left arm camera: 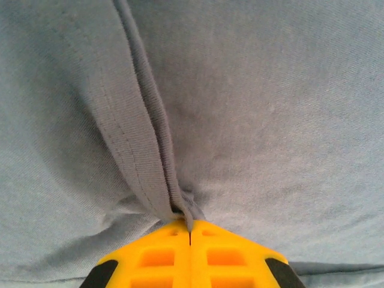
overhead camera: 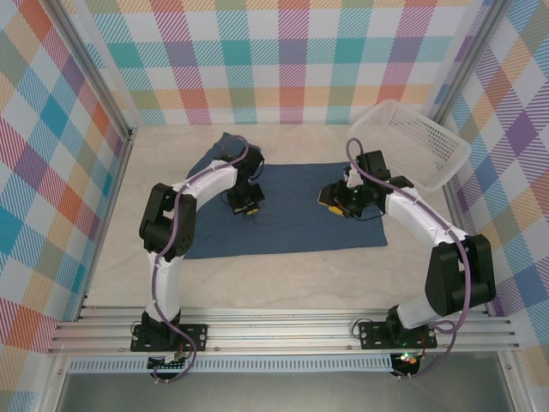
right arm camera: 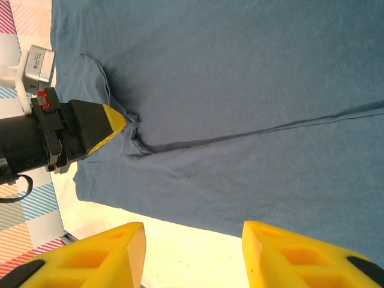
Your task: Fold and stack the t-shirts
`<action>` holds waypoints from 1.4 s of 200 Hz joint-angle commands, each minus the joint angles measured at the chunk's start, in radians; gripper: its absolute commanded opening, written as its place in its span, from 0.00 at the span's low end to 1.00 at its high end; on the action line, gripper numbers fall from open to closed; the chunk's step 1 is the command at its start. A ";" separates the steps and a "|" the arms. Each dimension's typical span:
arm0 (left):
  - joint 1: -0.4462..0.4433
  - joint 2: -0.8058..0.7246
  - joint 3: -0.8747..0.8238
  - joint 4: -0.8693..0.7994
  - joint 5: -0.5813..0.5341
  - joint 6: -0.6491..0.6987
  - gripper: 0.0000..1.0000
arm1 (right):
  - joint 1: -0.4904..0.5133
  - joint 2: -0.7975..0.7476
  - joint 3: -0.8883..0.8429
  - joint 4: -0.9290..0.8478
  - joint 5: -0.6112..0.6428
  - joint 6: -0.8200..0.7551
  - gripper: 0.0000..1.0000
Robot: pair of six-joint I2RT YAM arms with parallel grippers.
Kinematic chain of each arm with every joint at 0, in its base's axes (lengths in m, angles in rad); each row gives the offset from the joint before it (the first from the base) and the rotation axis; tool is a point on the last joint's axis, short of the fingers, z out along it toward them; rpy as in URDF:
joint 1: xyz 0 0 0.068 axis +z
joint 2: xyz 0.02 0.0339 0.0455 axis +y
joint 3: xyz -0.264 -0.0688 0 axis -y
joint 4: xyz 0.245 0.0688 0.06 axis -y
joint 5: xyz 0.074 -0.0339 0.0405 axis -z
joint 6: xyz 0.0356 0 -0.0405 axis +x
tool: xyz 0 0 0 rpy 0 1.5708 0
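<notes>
- Plaid-patterned walls (overhead camera: 292,51) in many colours enclose a pale worktop (overhead camera: 283,283) on three sides; an aluminium rail (overhead camera: 283,330) at the near edge carries both arm bases.
- Left claw (overhead camera: 246,206): yellow fingers, clenched. The left wrist view shows the two tips (left arm camera: 190,233) pressed together, nipping a raised ridge of stitched hem. From the right wrist view the same claw (right arm camera: 117,123) is seen with its tip down on the cloth, puckers gathering around the pinch.
- Right claw (overhead camera: 331,199): released, jaws standing apart with nothing between them. In its own wrist view the claw (right arm camera: 193,239) hangs over the shirt's edge, bare worktop showing in the gap.
- T-shirt (overhead camera: 292,219): one item, dark navy blue, plain, no print. It lies spread flat at mid-worktop between the two arms, with a sleeve poking out at the far left behind the left arm. Up close the cloth (left arm camera: 270,120) is soft and finely knitted. A long crease runs across the fabric (right arm camera: 240,90) from the left claw's pinch.
- Basket (overhead camera: 412,142): white plastic mesh, tilted in the far right corner, near the right arm and off the shirt.
</notes>
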 commanded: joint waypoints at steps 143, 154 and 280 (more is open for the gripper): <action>-0.008 0.071 0.188 -0.048 -0.035 0.070 0.00 | 0.006 0.060 0.048 -0.015 -0.038 0.006 0.46; -0.006 0.081 0.199 -0.051 -0.018 0.078 0.10 | 0.006 0.060 0.047 -0.014 -0.041 0.005 0.46; 0.319 -0.398 -0.494 0.166 0.089 -0.274 0.35 | -0.124 0.098 -0.056 -0.173 0.220 0.083 0.40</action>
